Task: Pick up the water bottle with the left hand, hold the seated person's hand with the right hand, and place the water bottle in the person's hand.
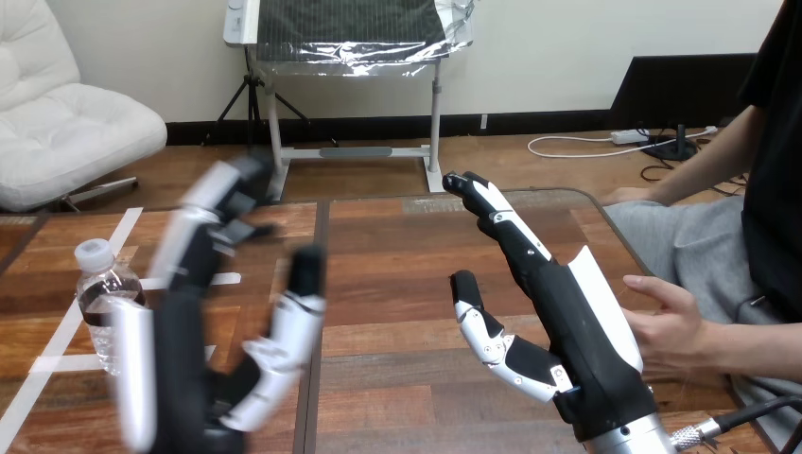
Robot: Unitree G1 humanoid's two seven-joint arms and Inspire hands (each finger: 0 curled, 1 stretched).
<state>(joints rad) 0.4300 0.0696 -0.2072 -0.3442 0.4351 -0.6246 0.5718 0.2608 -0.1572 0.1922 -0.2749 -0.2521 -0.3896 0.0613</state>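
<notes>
1. Fingers of the left hand are spread and nearly straight, thumb apart, raised over the surface and grasping nothing.
2. Right hand is likewise raised and wide open, its fingers straight and its thumb angled inward, holding nothing.
3. Water bottle stands upright on the surface at the left hand's outer side, white cap on, its lower part hidden behind that hand's edge.
4. Person's hand lies just beyond the right hand's back, on its outer side, partly covered by it; no robot finger curls round it.
</notes>
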